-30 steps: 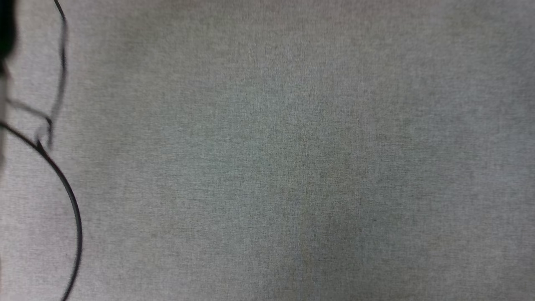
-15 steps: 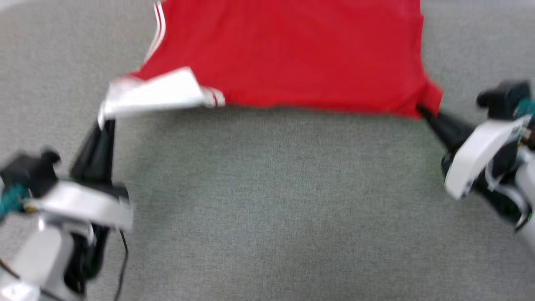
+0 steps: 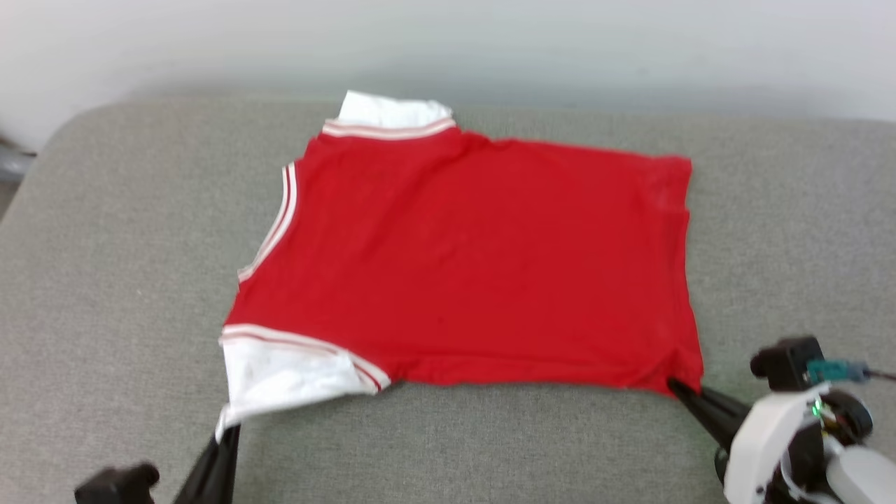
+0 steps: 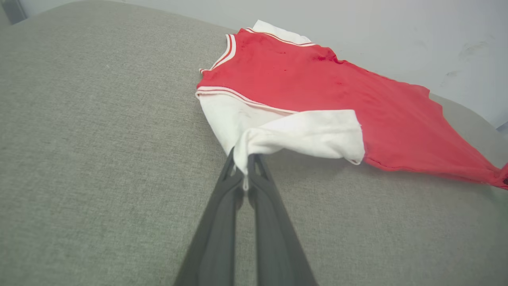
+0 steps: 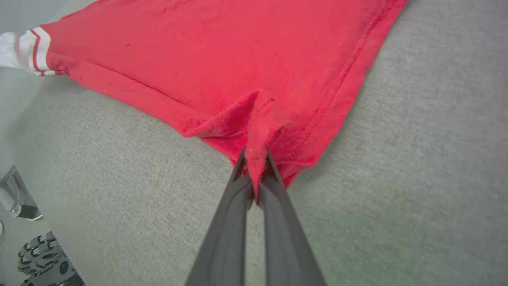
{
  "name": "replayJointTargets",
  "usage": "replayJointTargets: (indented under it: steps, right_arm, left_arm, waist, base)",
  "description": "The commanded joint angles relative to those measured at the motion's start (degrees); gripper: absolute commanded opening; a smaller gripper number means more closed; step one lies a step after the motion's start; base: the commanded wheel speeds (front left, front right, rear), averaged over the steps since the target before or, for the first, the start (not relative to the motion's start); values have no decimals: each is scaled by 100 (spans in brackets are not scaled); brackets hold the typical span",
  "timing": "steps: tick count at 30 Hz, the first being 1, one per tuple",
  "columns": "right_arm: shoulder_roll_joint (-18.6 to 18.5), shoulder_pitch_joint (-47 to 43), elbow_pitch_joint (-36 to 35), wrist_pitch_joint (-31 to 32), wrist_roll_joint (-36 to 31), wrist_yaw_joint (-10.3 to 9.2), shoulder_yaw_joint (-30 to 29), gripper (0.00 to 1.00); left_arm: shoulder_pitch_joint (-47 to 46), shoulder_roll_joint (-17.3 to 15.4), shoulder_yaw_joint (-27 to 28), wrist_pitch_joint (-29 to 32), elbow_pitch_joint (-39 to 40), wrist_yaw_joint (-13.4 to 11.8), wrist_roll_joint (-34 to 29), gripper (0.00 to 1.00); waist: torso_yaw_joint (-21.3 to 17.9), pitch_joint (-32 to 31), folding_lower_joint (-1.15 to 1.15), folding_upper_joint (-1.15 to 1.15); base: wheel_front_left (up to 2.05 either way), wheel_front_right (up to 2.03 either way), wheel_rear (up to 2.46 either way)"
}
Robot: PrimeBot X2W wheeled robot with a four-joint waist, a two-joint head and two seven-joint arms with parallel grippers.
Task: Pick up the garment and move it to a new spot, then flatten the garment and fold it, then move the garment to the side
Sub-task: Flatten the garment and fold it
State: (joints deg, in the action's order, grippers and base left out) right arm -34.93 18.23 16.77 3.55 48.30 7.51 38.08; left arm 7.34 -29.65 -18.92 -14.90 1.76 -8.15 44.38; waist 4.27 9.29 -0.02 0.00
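One broad grey upholstered surface [image 3: 112,280] fills most of the scene, with a pale wall [image 3: 490,42] rising behind its far edge. The garment [image 3: 476,266] lies spread across the middle of this surface with a plain red side up. Its striped neckline faces the robot's left and its hem the right. The near white sleeve [image 3: 280,371] sits at the shirt's lower left corner, partly folded over on itself and raised a little toward the robot. The far white sleeve [image 3: 392,110] peeks out at the top edge beside the striped trim. The left gripper [image 4: 246,165] has its two dark fingers pressed together on the bunched tip of the near sleeve, pinching white cloth between them. The right gripper [image 5: 256,159] is clamped the same way on the near hem corner, where the red fabric puckers into a small ridge. In the right wrist view a ribbed wheel [image 5: 39,246] shows on the floor below the surface's edge.
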Motion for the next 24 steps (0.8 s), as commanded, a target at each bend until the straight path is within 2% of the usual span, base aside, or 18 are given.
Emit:
replayJointTargets:
  steps: [1,9,14,19,24]
  right_arm:
    - [-37,-321,-60,9,51,-5,-109,0]
    - [-192,-1285,-202,125,63,-5,-516,0]
    - [-220,-1722,-327,208,69,-5,-707,0]
    - [-230,-2075,-490,326,-16,-5,-951,0]
    - [-87,-2082,-611,420,-175,-5,-1165,0]
  left_arm:
    - [297,62,-2,-38,32,-39,79,0]
    - [1241,125,-158,109,97,7,428,0]
    - [1526,129,-346,282,145,84,527,0]
    - [1615,68,-420,369,74,138,561,0]
    - [1295,11,-321,296,36,195,480,0]
  waist:
    - [1,-246,2,0]
    - [43,-592,2,0]
    - [82,-674,2,0]
    - [92,-716,2,0]
    - [85,-685,2,0]
  base:
    - [0,0,0]
    - [0,0,0]
    - [0,0,0]
    - [0,0,0]
    - [0,0,0]
